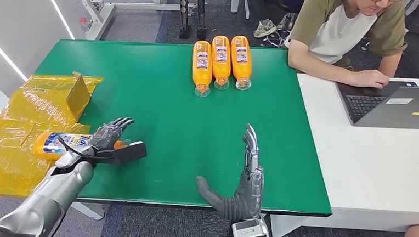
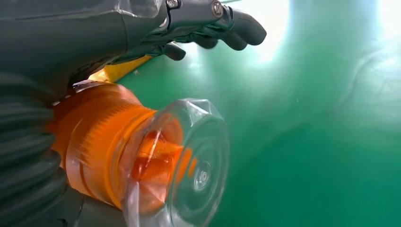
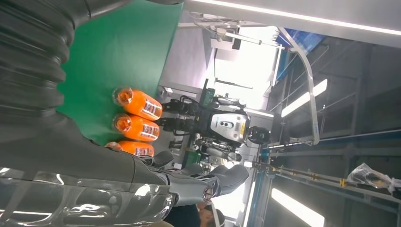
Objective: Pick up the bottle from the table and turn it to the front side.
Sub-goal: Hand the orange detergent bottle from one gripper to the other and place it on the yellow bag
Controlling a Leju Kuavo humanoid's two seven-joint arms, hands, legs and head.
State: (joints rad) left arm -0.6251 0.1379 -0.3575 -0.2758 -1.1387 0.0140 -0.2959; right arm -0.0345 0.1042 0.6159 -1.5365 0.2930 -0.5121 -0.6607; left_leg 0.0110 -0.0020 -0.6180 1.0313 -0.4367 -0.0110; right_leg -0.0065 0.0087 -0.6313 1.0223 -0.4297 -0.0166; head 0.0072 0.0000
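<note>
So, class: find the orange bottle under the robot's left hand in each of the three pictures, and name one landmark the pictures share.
Head view: the orange bottle lies on its side at the table's left edge, under the left hand, partly on yellow plastic.
Left wrist view: close up, clear cap end toward the camera, beside the hand.
Right wrist view: not in it; the three bottles there are the far row.
Shared landmark: the green table top.

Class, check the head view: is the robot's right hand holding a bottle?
No: the right hand is open and empty above the green table; the left hand is open over the bottle.
</note>
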